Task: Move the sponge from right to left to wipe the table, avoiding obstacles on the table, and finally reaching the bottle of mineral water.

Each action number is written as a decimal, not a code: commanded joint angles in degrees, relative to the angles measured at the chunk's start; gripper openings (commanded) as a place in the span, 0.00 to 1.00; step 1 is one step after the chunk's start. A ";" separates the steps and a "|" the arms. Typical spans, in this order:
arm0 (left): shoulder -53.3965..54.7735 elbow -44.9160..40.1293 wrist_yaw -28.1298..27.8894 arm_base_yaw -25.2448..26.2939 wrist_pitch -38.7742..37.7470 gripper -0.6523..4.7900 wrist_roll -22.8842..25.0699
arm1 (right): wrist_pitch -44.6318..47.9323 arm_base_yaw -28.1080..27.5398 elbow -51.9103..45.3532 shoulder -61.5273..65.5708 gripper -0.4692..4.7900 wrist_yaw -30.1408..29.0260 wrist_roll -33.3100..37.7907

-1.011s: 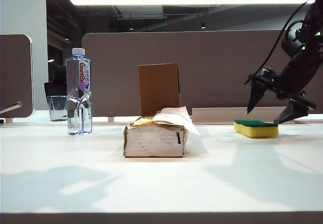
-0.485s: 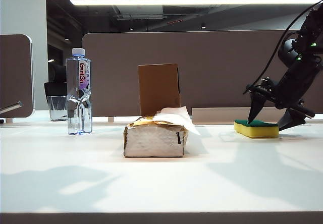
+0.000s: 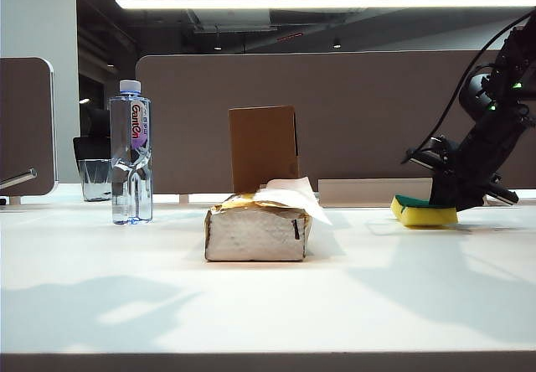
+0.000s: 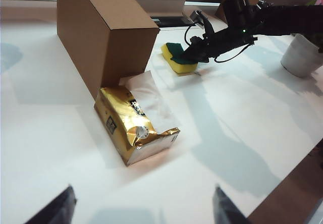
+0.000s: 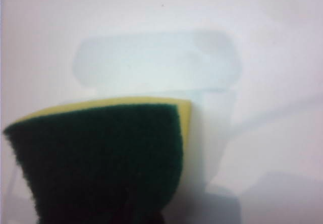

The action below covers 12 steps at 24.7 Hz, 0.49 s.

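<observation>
The sponge (image 3: 417, 213), yellow with its green layer up, lies on the white table (image 3: 268, 305) at the far right. My right gripper (image 3: 450, 194) is shut on the sponge's right part, its black fingers down at the table. Close up, the sponge (image 5: 101, 153) fills the lower part of the right wrist view. The bottle of mineral water (image 3: 131, 150) stands far left. Between them stand the obstacles: the tissue pack (image 3: 255, 231) and, behind it, the brown box (image 3: 264, 146). My left gripper (image 4: 144, 206) hangs open above the table, short of the tissue pack (image 4: 133, 128), with nothing between its fingers.
A short glass cup (image 3: 96, 179) stands behind the bottle. A white pot (image 4: 303, 55) sits beyond the right arm. Brown partition panels (image 3: 352, 112) close off the back of the table. Its front edge (image 3: 268, 357) runs along the bottom of the exterior view.
My right gripper has come down over the sponge and closed on it; its fingers were spread above the sponge's ends before. Bottle, box and tissue pack have not moved.
</observation>
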 commanded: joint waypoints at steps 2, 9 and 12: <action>-0.09 0.35 0.13 0.00 0.72 0.76 0.46 | -3.28 0.09 -0.37 0.81 0.08 1.64 -0.04; -0.09 0.35 0.13 0.00 0.70 0.76 2.62 | -10.67 0.09 -0.39 0.44 0.08 1.01 -0.13; -0.11 0.35 0.15 0.00 0.68 0.76 2.58 | -13.20 0.26 -0.39 -0.44 0.08 1.01 -0.33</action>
